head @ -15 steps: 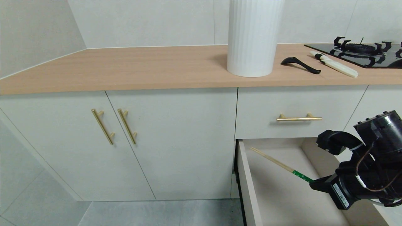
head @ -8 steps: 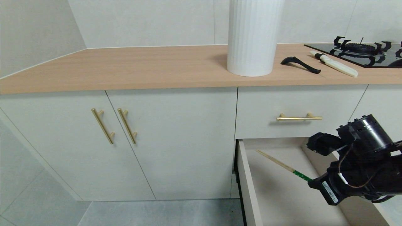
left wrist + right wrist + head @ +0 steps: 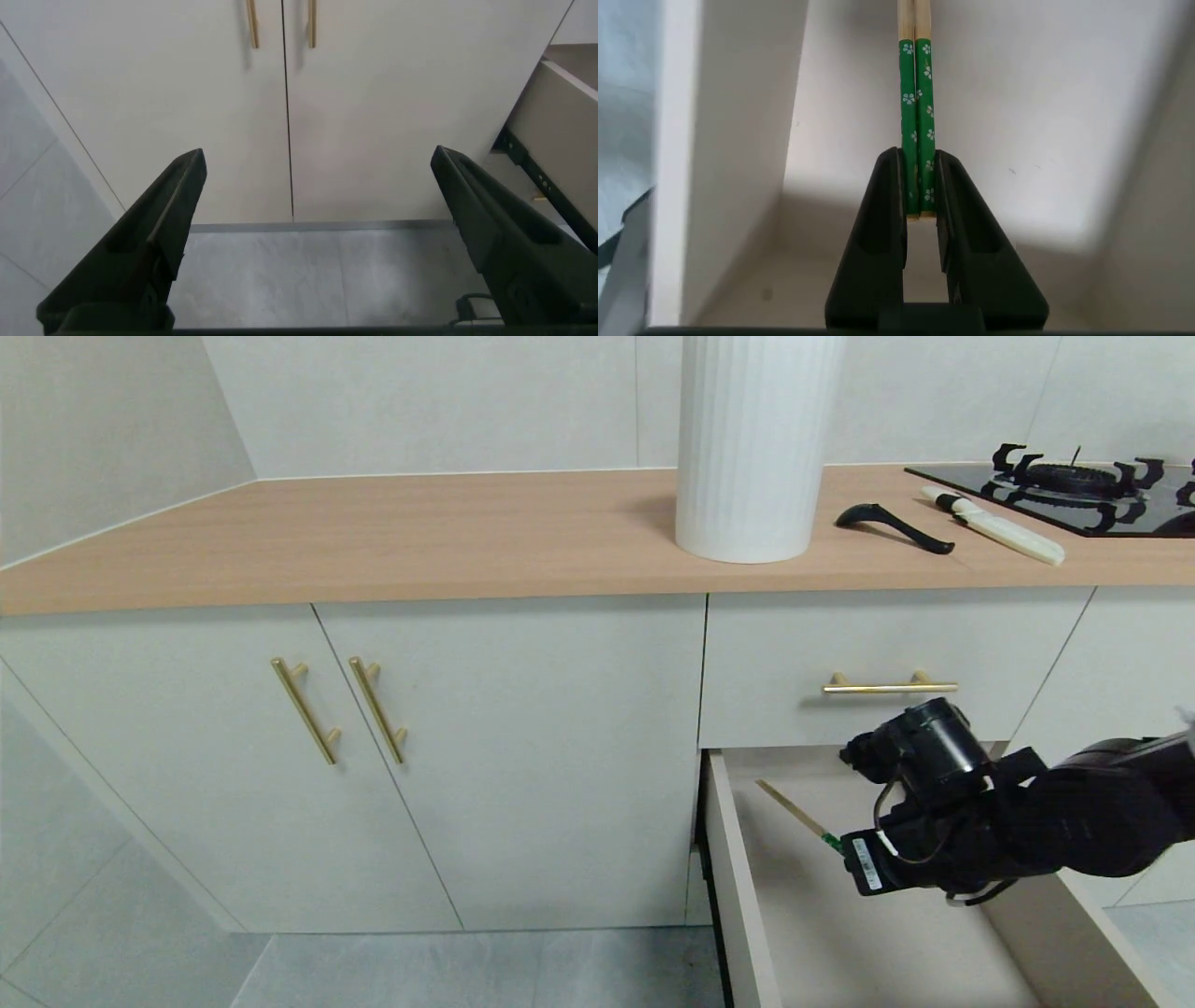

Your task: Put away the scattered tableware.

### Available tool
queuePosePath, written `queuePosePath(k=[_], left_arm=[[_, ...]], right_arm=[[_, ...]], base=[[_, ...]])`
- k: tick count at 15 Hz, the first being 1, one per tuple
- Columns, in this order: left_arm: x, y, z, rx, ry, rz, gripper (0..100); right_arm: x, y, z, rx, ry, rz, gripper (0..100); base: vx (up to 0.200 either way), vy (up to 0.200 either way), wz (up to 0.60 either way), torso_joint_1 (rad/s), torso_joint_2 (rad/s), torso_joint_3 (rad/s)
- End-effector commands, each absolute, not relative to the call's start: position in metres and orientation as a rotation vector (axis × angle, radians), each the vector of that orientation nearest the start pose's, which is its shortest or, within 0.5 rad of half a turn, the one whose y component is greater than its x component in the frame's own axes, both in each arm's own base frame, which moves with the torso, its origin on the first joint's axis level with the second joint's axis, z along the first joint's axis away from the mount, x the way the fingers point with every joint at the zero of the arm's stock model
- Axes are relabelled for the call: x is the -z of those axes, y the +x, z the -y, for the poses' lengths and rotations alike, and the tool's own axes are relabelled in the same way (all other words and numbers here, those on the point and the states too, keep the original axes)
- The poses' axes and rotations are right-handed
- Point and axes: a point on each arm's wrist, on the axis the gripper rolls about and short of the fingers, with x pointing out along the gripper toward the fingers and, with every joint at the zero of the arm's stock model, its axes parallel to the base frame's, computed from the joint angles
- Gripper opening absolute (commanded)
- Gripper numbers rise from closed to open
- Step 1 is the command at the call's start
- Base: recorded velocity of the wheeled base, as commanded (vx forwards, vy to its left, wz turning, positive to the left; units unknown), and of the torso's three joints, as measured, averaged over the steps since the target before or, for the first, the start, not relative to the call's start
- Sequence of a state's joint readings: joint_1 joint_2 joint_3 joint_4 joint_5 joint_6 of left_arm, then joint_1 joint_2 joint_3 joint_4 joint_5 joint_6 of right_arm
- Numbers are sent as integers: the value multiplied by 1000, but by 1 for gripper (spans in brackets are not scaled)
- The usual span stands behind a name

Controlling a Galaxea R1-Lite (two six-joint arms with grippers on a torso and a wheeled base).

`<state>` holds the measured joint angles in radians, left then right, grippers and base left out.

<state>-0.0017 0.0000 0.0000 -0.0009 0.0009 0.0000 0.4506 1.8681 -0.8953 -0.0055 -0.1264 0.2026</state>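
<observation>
My right gripper (image 3: pixel 845 847) hangs inside the open lower drawer (image 3: pixel 738 887), shut on the green-patterned end of a pair of wooden chopsticks (image 3: pixel 792 810). The sticks slant toward the drawer's back left corner. The right wrist view has both chopsticks (image 3: pixel 915 103) pinched side by side between the black fingers (image 3: pixel 882 201), over the pale drawer floor. On the counter lie a black-handled utensil (image 3: pixel 894 528) and a white-sheathed knife (image 3: pixel 997 529). My left gripper (image 3: pixel 318 243) is open and low, facing the cabinet doors and the floor.
A tall white ribbed cylinder (image 3: pixel 752 443) stands on the wooden counter (image 3: pixel 420 537). A gas hob (image 3: pixel 1074 490) sits at the far right. A shut drawer with a brass handle (image 3: pixel 889 688) lies just above the open one. Two cabinet doors with brass handles (image 3: pixel 341 709) are to the left.
My right arm has swung left and deeper into the drawer, carrying the chopsticks toward its back left; the wrist has turned. Nothing on the counter has moved.
</observation>
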Motion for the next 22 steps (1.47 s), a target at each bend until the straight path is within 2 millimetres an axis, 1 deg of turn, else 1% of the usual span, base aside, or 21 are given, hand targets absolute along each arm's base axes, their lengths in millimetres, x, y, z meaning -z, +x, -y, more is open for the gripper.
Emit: queuePosePath(k=[1, 3, 5, 11, 14, 15, 22], left_arm=[[-75, -23, 0, 0, 0, 0, 100], [-75, -23, 0, 0, 0, 0, 100], [-75, -23, 0, 0, 0, 0, 100], [-75, -23, 0, 0, 0, 0, 100], [-76, -23, 0, 0, 0, -2, 100], [-75, -23, 0, 0, 0, 0, 100], [-76, -23, 0, 0, 0, -2, 100]], right_arm=[[-60, 289, -143, -193, -107, -1028, 0], [-48, 294, -149, -182, -88, -1043, 0], [-42, 299, -159, -140, -24, -1033, 0], [-14, 308, -164, -69, -73, -1068, 0], [2, 310, -166, -61, -87, -1092, 0], [12, 313, -167, -52, -93, -1088, 0], [17, 315, -168, -44, -97, -1083, 0]], base=[[0, 0, 0, 0, 0, 0], [0, 0, 0, 0, 0, 0], [0, 0, 0, 0, 0, 0], [0, 0, 0, 0, 0, 0], [0, 0, 0, 0, 0, 0], [0, 0, 0, 0, 0, 0], [0, 0, 0, 0, 0, 0]])
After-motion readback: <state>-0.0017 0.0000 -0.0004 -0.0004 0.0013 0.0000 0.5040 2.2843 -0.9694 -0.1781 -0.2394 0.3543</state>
